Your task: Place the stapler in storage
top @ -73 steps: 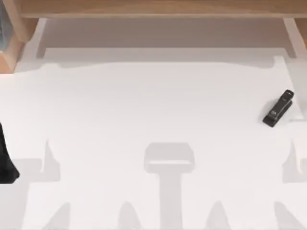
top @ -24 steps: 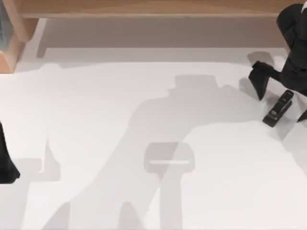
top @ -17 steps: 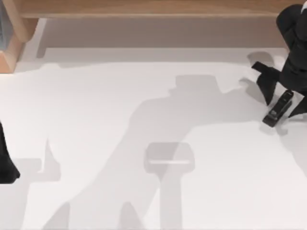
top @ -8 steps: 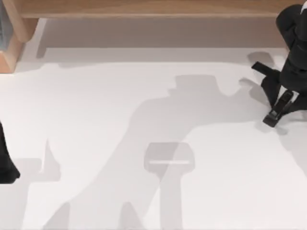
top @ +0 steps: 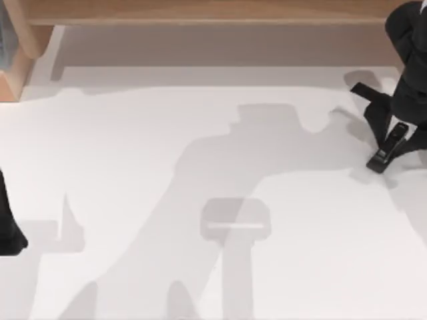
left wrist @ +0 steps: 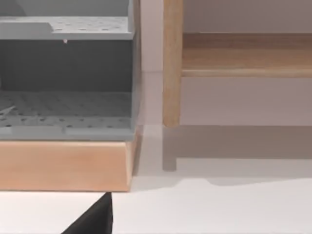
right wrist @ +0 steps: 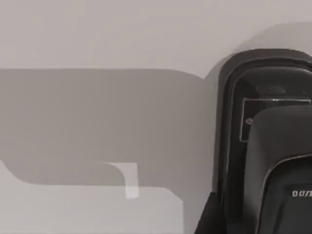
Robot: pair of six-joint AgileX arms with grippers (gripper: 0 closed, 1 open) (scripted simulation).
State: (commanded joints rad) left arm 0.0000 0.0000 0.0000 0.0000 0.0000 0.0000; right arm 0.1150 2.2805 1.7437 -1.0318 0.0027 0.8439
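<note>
The stapler (top: 389,147) is held just above the white bench (top: 200,200) near its right edge. The right hand (top: 396,137) is over it, fingers on both sides, closed around its upper end. The left arm (top: 8,223) rests at the left edge.

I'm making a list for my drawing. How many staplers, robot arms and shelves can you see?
Stapler: 1, black, held just above the white table at its right side.
Robot arms: 2, the right tool at the stapler, the left arm parked at the left edge.
Shelves: 2, the grey rack on a wooden base and the wooden shelf at the back.
Total: 5.
</note>
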